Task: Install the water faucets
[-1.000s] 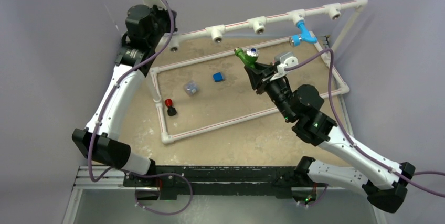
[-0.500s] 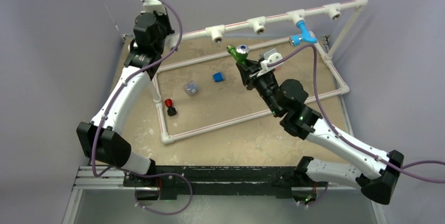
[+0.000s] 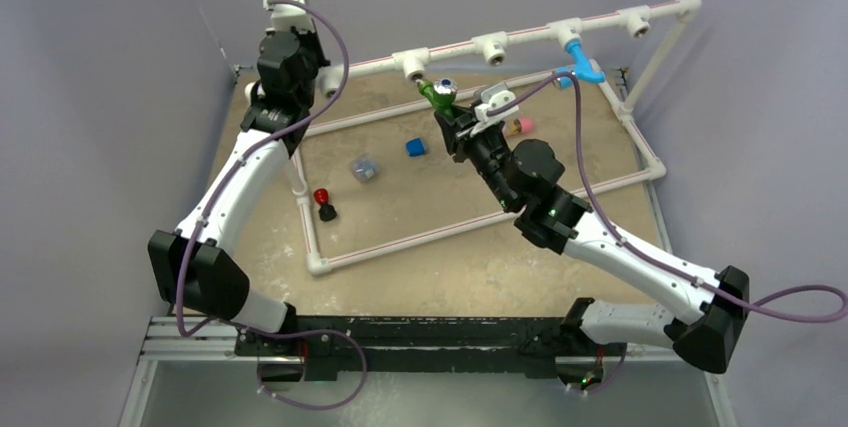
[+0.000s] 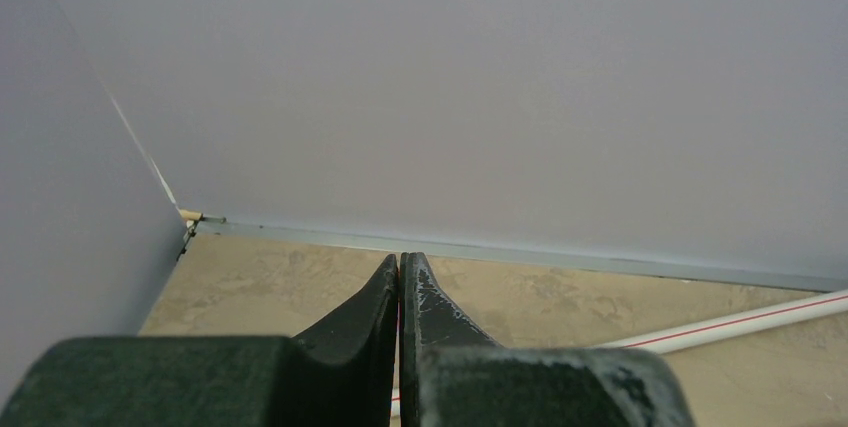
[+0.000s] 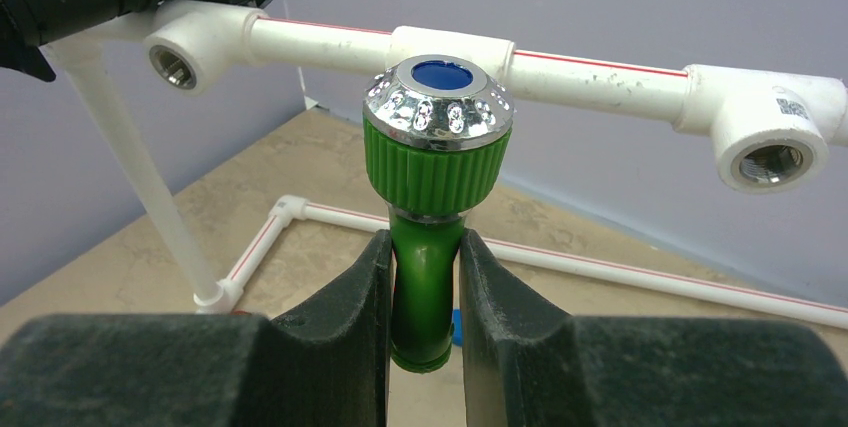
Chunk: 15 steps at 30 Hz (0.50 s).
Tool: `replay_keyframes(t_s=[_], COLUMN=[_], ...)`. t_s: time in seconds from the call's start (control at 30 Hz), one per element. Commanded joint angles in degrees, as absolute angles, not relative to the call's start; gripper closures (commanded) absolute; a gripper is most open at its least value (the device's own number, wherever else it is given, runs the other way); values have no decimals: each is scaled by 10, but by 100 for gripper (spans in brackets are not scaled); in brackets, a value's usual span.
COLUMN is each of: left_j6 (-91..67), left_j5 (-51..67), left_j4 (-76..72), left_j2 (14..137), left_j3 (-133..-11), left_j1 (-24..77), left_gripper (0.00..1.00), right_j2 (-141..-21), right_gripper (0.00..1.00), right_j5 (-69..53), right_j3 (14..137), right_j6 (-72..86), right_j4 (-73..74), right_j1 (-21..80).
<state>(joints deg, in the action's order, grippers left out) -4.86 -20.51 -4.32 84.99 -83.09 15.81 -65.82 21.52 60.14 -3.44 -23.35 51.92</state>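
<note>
Now the right hand [image 5: 425, 257], clamping the green tap [image 5: 437, 162], has swung left to a fitting [image 5: 500, 52] just ahead; left hand [image 4: 400, 287] closed, empty.

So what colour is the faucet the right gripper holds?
The faucet is bright green, its chrome cap blue-centred; clearest in the right wrist view.

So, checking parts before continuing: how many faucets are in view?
2. The green faucet is clamped in the right gripper near the raised pipe; the light blue faucet sits on a fitting further right along that pipe.
</note>
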Motion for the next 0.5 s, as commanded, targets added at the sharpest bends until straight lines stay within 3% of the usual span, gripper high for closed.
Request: replay_keyframes(t_s=[0.0,0.47], left_j6=[-47,-69], left_j5=[-210,-190], left_j4=[-3,38], left_j2=[858,867], left_j3=[-794,-805], left_j1=[160,160], left_gripper=[100,100], right_j2=[-660,-679], right_gripper=[100,100], right_j5=[220,297], right_j3=[630,613], right_j6=[-34,-43], right_j4=[-294,-351], right_j1=[522,550])
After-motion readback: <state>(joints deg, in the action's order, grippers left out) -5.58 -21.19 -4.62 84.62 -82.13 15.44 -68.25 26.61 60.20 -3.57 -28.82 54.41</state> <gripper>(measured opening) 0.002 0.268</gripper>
